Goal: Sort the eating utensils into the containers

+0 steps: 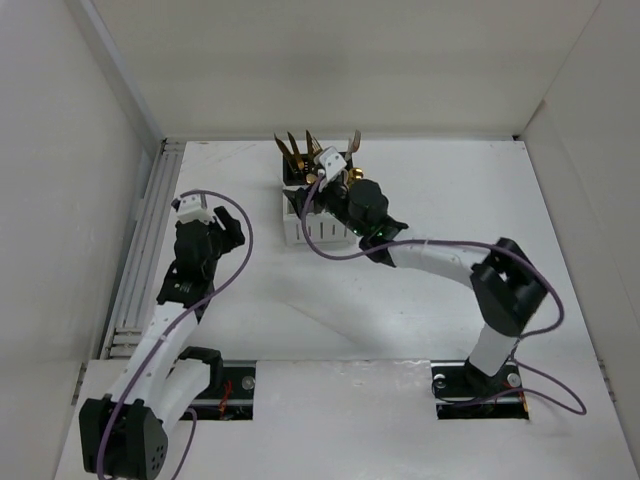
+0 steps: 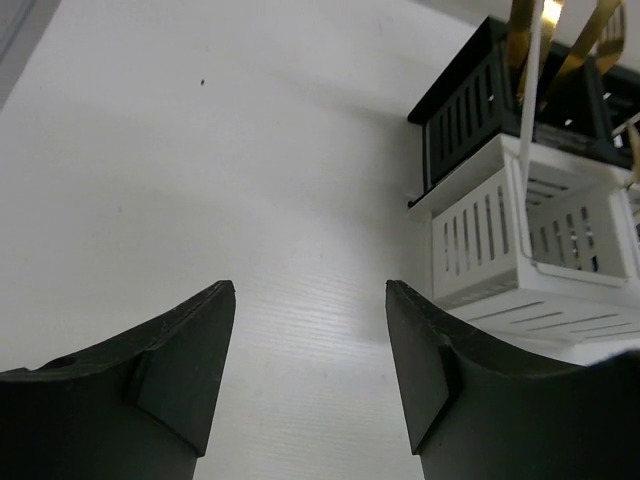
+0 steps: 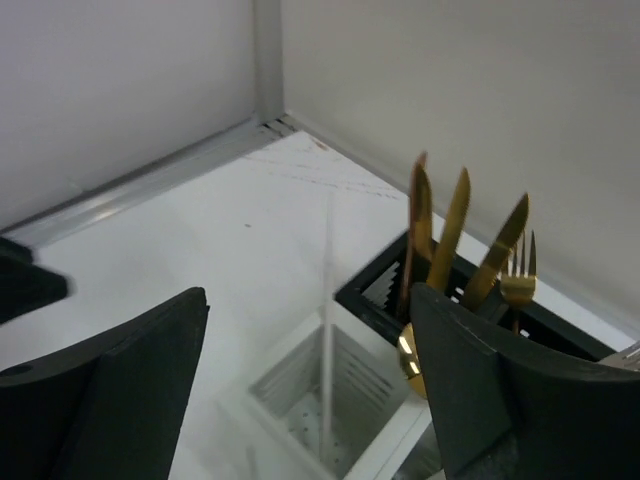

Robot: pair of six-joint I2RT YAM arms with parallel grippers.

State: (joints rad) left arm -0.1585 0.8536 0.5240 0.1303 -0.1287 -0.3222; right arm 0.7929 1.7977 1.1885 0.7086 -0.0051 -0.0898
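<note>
Squarely between right fingers (image 3: 125, 385), pale stick (image 3: 326, 320) stands in white holder (image 3: 283, 372).

Top view: right arm (image 1: 365, 205) sat over most of the white holder (image 1: 298, 230), so its contents were hidden. Left wrist view chopped the gold utensils (image 2: 585, 50) off at 12 o'clock and the black holder (image 2: 460, 110) at 2. Right wrist view had a blurry pale stick (image 3: 327, 330), couldn't tell what.

The white table (image 1: 440, 190) is carrying two holders near the middle of its far edge: the black container (image 1: 293, 172) is sitting farther back, touching the white container (image 1: 300, 230).
</note>
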